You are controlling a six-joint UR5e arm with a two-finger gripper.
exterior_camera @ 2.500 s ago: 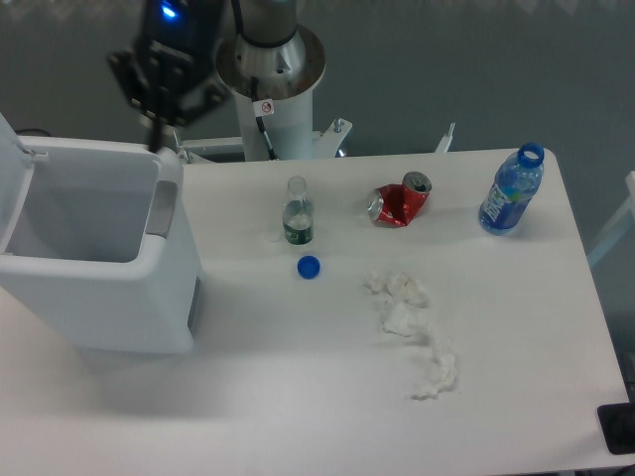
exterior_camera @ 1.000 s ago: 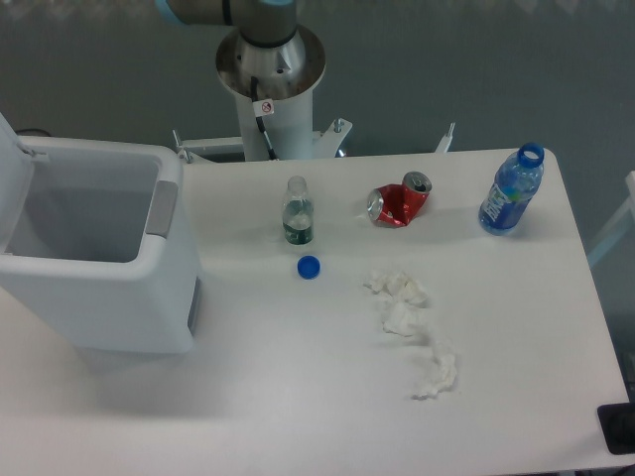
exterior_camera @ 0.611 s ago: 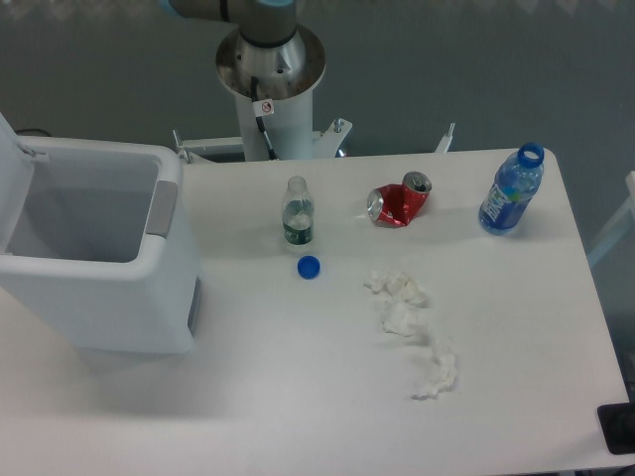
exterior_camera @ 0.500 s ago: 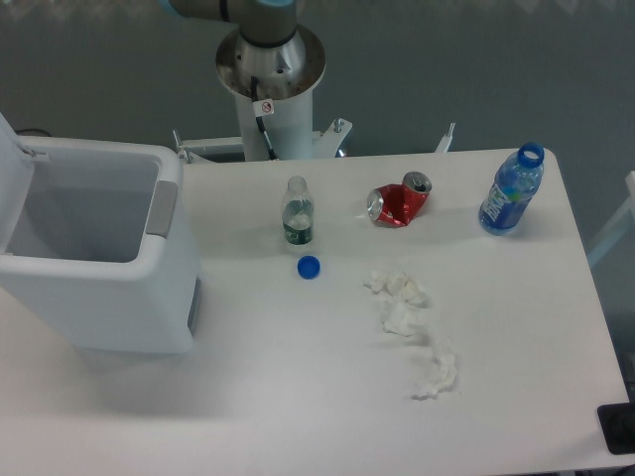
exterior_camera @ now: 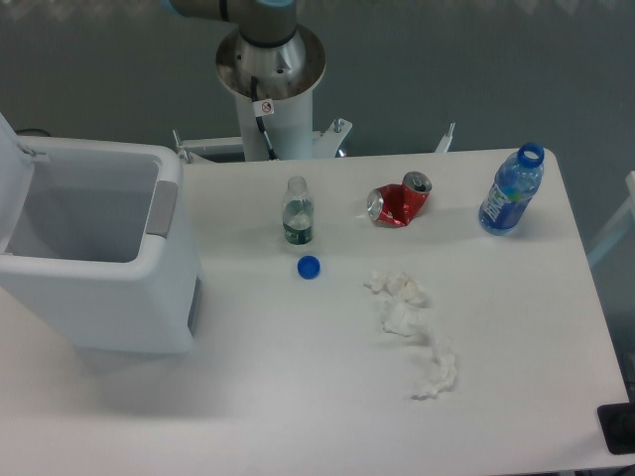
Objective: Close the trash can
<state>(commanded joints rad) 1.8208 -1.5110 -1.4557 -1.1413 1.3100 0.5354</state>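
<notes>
The trash can (exterior_camera: 94, 258) stands at the left edge of the surface (exterior_camera: 327, 397), its cavity open and its lid (exterior_camera: 12, 164) raised at the far left — partly cut off by the frame. The lid is judged light, stiff and smooth; it is best pushed at its free upper edge rather than gripped. Only the arm's base column (exterior_camera: 268, 89) is seen. The hand is out of view — whether its fingers are apart cannot be told.

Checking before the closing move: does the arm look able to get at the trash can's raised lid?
Probably yes: the lid stands open at the trash can's left edge, nothing crowds it; the tool is out of view.
</notes>
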